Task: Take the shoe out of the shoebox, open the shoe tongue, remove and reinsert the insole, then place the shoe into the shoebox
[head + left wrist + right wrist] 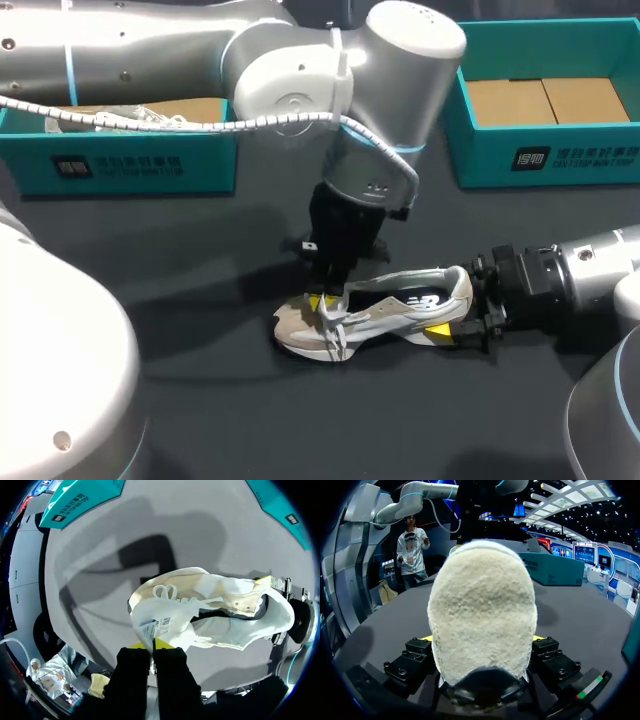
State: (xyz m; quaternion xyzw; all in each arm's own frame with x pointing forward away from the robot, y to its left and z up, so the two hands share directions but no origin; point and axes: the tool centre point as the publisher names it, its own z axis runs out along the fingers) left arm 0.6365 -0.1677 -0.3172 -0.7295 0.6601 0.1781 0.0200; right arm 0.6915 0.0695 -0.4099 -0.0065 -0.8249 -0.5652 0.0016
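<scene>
Cream-and-white shoe point(375, 318), upright on dark surface point(200, 420), outside teal left shoebox point(130, 160) and right shoebox point(540, 150). Small printed label on tongue point(160, 622), pinched between pressed-together fingers of left hand point(152, 644). Heel clamped from both sides by right hand point(481, 639). Dark print on box fronts; dark logo on insole point(415, 298).

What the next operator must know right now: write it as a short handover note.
Left gripper: shut on the tongue, from above.
Right gripper: shut on the shoe at its heel.
Shoe: out, upright on the table, in front of the two shoeboxes.
Done: shoe taken out, tongue gripped.
Left: finish opening the tongue, remove and reinsert the insole, put the shoe back in a box.
</scene>
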